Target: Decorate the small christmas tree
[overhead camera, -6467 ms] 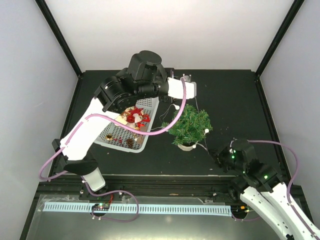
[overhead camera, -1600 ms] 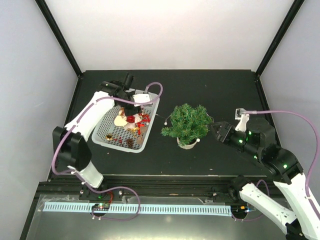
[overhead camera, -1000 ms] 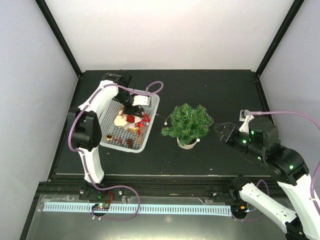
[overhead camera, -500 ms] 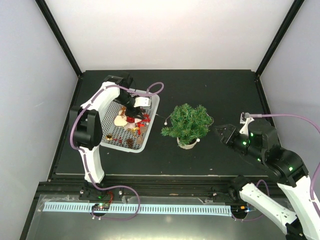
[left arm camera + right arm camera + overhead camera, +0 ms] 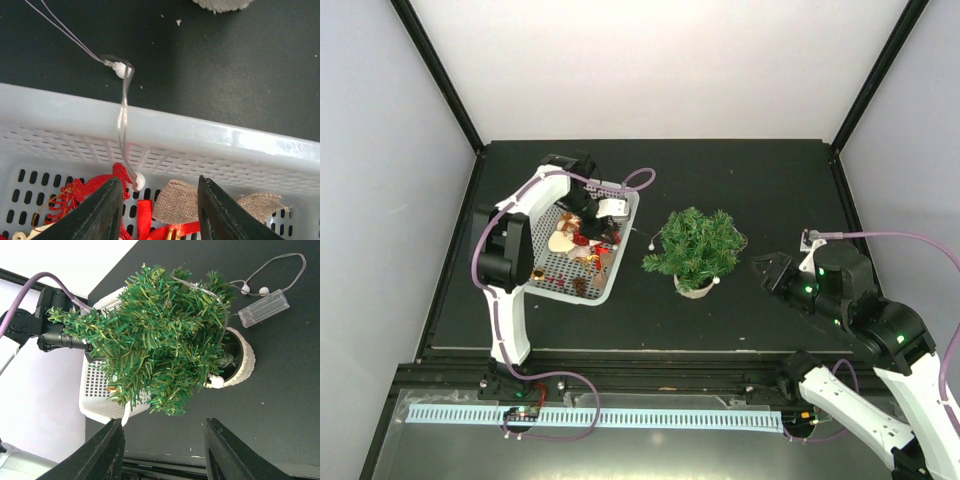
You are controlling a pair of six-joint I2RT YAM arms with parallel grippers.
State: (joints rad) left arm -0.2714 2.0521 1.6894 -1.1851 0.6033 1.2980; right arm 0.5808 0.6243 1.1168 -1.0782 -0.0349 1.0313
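Tree: small christmas tree [image 5: 700,245] stands upright in its pot [image 5: 244,361], draped with a string of small white ball lights.
Left gripper [image 5: 159,189]: left of the tree, partly open and empty, dipped into the mesh basket [image 5: 200,137], probably choosing among the ornaments [image 5: 582,240].
Right gripper [image 5: 164,430]: right of the tree, jaws parted and empty, facing it, perhaps ready to steady it.

You have a matte black tabletop [image 5: 780,200] boxed in by 3 plain pale walls: the back wall [image 5: 660,70], the left wall [image 5: 380,250] and the right wall [image 5: 920,190]. 2 black posts [image 5: 437,75] slant up from its far corners. A pale blue slotted strip [image 5: 650,418] runs along the grey near ledge [image 5: 720,455]. Light is soft and even.
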